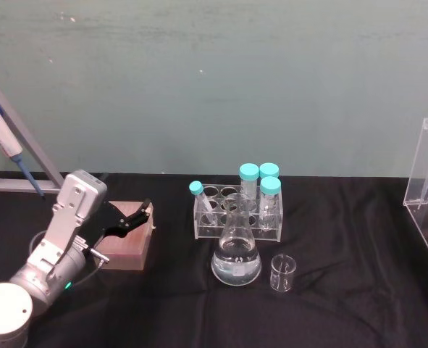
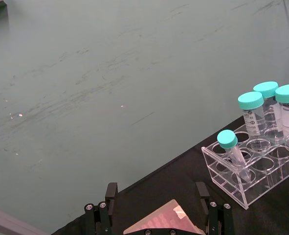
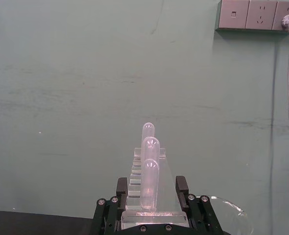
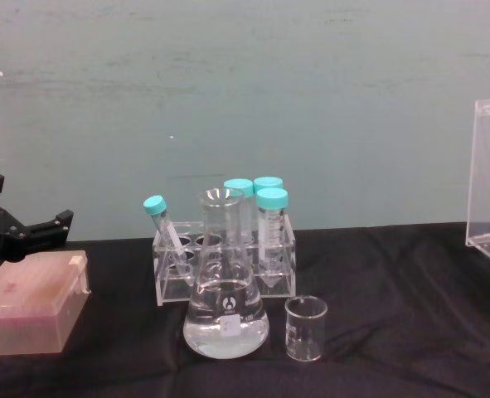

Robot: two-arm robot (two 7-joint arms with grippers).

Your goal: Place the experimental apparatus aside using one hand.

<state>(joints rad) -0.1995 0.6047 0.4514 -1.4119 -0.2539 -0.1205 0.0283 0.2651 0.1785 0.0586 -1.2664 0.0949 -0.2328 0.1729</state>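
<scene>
Cloth of plain black (image 1: 344,312) is covering the table before me. At my far left a blue-and-white pipettor (image 1: 2,134) is leaning in a grey frame (image 1: 43,161) against the green wall (image 1: 199,72). Just right of it my left pincer (image 2: 156,186), the one on the silver wrist, is hanging low over a pink box (image 1: 127,245). Its two black fingers (image 2: 111,193) are standing wide apart, gripping nothing. Well to the right, near the middle of the table, a clear tube rack (image 1: 221,228) is carrying four teal-capped tubes (image 1: 270,192). A small one is leaning at the rack's left end and three bigger ones are standing upright at its right end. Directly in front of the rack a conical flask (image 1: 237,254) is standing upright with clear liquid pooling in its wide bottom. A small glass beaker (image 1: 283,273) is standing just beside it on the right, apart from it. Far off at the right edge the tall acrylic stand (image 1: 425,181) is held just above the cloth, well apart from the glassware. My right pincer (image 3: 152,185) is sitting right at that stand, with plastic pipettes (image 3: 149,161) rising in a row ahead of it. It is clamping the stand.
</scene>
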